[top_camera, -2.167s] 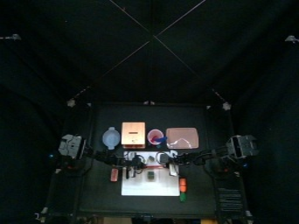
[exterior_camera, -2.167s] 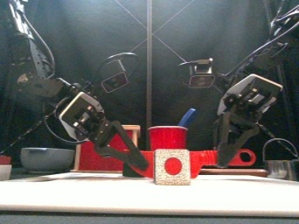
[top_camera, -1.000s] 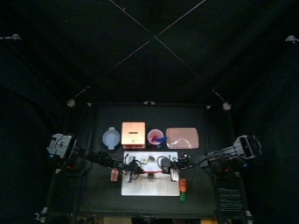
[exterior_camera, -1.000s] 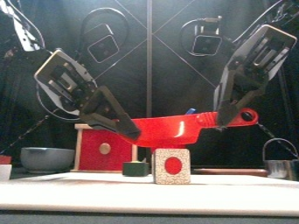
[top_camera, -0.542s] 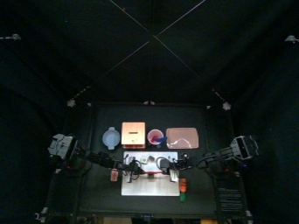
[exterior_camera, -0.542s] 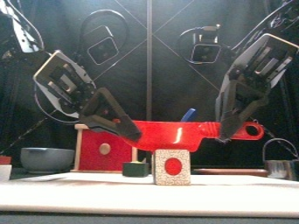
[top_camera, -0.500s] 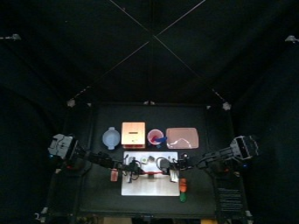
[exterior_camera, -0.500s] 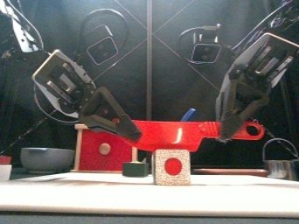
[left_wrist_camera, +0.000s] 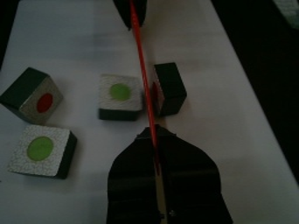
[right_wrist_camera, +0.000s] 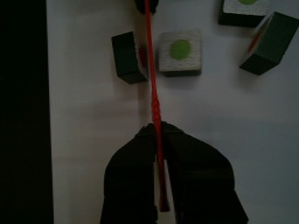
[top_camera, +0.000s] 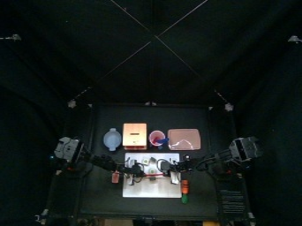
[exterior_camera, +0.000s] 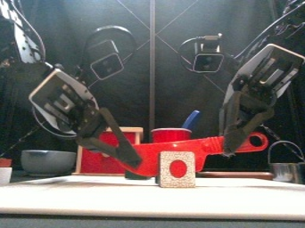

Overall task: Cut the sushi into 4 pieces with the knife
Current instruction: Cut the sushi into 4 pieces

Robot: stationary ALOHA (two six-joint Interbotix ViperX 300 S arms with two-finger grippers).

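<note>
Red knife (left_wrist_camera: 142, 61) clamped at both ends by left tool (left_wrist_camera: 153, 133) and right tool (right_wrist_camera: 153, 129), running between sushi pieces (left_wrist_camera: 121, 94).

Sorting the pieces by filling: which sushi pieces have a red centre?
The sushi piece standing nearest the table's front, below the red knife. The two green-centred pieces show too, as does another red-centred one.

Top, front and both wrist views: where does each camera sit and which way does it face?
Top: high overhead, looking down at board; both arms show.
Front: table's front edge, looking level; left gripper and right gripper hold the knife.
Left wrist: on left arm, looking past its shut jaws at sushi.
Right wrist: likewise, right arm.
Shared: both wrist views show knife and sushi.
</note>
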